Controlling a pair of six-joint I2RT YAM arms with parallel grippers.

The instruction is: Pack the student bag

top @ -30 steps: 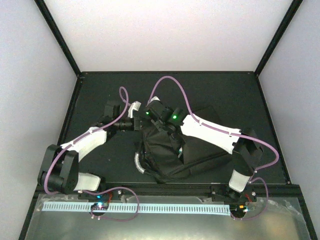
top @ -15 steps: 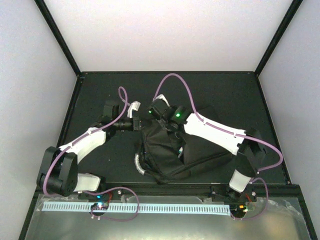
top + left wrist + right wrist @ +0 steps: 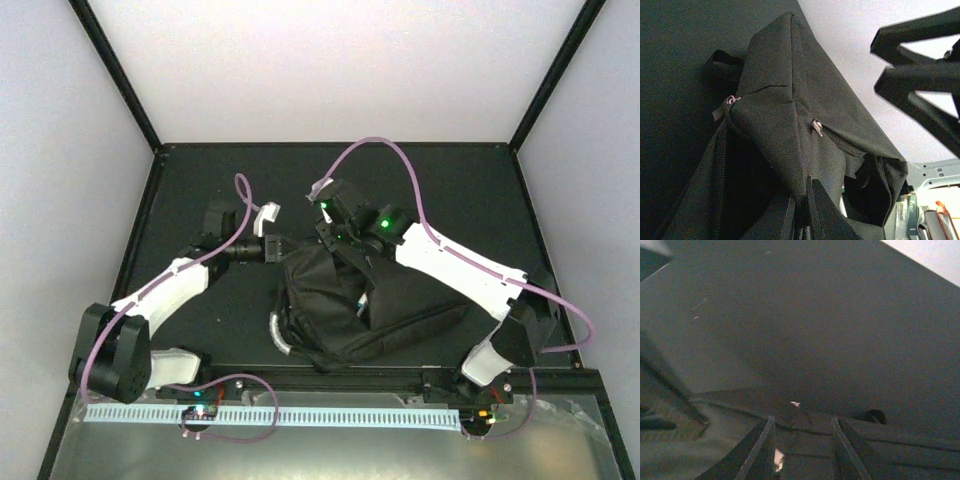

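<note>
The student bag, a big black backpack, lies in the middle of the table with its grey handle toward the near left. My left gripper is shut on a fold of the bag's upper left edge; in the left wrist view the fabric runs down into the closed fingers, and a zipper pull shows above. My right gripper hovers over the bag's far edge. Its fingers stand apart with black bag fabric between and under them.
The black table mat is bounded by white walls and black corner posts. A metal shelf runs along the near edge behind the arm bases. Purple cables loop above both wrists. Part of the right arm crosses the left wrist view.
The right arm has swung its elbow out to the right, and its gripper has shifted a little right and farther back. The left gripper keeps its hold and has stayed practically where it was.
</note>
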